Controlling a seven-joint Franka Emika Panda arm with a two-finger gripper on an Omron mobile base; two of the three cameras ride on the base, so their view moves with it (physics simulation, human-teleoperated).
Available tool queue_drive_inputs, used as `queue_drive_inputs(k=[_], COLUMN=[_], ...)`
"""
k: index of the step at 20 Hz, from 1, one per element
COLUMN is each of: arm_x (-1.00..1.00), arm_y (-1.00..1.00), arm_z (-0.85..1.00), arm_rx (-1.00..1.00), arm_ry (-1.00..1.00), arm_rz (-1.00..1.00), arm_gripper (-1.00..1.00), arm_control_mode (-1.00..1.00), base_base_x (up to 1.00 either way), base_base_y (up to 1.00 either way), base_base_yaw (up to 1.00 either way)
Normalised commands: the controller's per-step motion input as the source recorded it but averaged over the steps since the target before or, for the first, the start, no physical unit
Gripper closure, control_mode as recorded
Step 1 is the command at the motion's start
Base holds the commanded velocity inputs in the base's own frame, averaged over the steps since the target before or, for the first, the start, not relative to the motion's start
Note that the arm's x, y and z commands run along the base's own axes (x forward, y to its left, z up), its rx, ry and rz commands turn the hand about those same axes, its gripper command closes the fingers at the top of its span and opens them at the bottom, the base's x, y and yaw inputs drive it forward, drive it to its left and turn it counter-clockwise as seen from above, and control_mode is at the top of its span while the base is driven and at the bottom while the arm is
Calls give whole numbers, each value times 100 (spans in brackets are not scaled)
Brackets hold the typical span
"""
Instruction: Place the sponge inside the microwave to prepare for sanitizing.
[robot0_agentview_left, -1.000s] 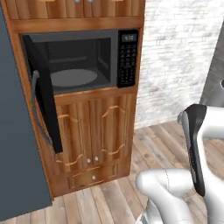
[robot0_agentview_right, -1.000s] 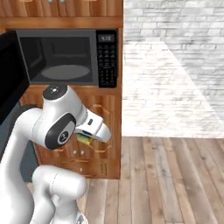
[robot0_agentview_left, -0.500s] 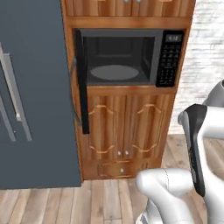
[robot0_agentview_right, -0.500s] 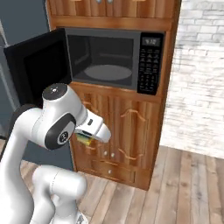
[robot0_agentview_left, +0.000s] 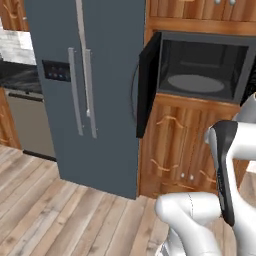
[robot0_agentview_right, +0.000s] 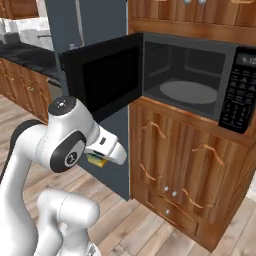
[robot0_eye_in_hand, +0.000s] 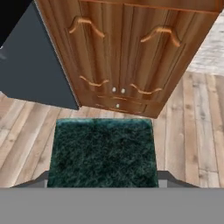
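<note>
One sponge (robot0_eye_in_hand: 103, 152) sits nearest of all, clamped in the gripper (robot0_eye_in_hand: 103, 181): in the hand view its dark green scrub face spreads between the two finger tips, which press against its sides, jaws partly closed on it. From the right base view a bit of the sponge's yellow body (robot0_agentview_right: 97, 160) peeks out under the white hand, held low and in front of the arm, well short of the oven. Beyond the sponge, the hand view looks down on the wooden plank floor (robot0_eye_in_hand: 192, 127) and the wooden cabinet doors (robot0_eye_in_hand: 127, 57) with curved trim and a drawer below. Above those doors stands the microwave (robot0_agentview_right: 192, 87), built into the wood, its black door (robot0_agentview_right: 102, 80) swung wide to the left, the grey interior and round turntable (robot0_agentview_right: 187, 92) bare. Its keypad (robot0_agentview_right: 239, 97) runs down the right side. Left of the oven rises the tall grey fridge (robot0_agentview_left: 95, 85), and farther left a dark counter (robot0_agentview_left: 15, 75).
</note>
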Motion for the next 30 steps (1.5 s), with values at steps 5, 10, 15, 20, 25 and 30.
queue_drive_inputs(k=[5, 10, 15, 20, 25, 30], arm_x=[0, 0, 0, 0, 0, 0], arm_y=[0, 0, 0, 0, 0, 0], arm_z=[0, 0, 0, 0, 0, 0], arm_rx=[0, 0, 0, 0, 0, 0], arm_ry=[0, 0, 0, 0, 0, 0], arm_rz=[0, 0, 0, 0, 0, 0], arm_gripper=[100, 100, 100, 100, 100, 100], arm_control_mode=[100, 100, 100, 100, 100, 100], base_base_x=[14, 39, 20, 23, 41, 45], base_base_y=[-39, -73, -75, -22, 3, 0], base_base_yaw=[30, 3, 1, 1, 0, 0])
